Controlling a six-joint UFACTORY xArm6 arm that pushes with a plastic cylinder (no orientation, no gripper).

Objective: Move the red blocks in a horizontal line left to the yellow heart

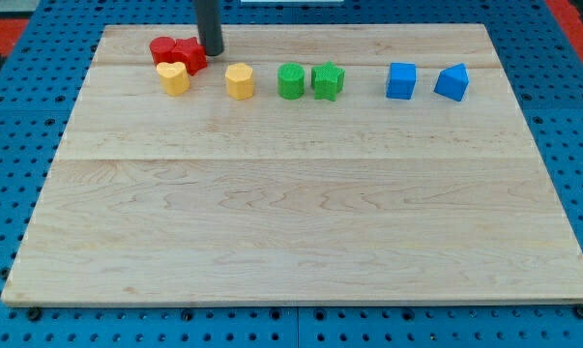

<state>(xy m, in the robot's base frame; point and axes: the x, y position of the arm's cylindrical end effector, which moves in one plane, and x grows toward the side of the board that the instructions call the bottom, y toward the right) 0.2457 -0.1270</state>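
My tip (pixel 212 51) is down at the far left of the wooden board (pixel 291 222), just right of the two red blocks (pixel 178 52), which sit pressed together and touching the far side of the yellow heart (pixel 173 77); it is a bare rod, so nothing spreads or pinches. The reds lie close to the board's far edge, with a little bare wood to their left. To the right run the yellow block (pixel 240 81), green cylinder (pixel 290 81), green star (pixel 327 80), blue cube (pixel 401 81) and blue wedge (pixel 451 82), and the whole near half lies wide open.
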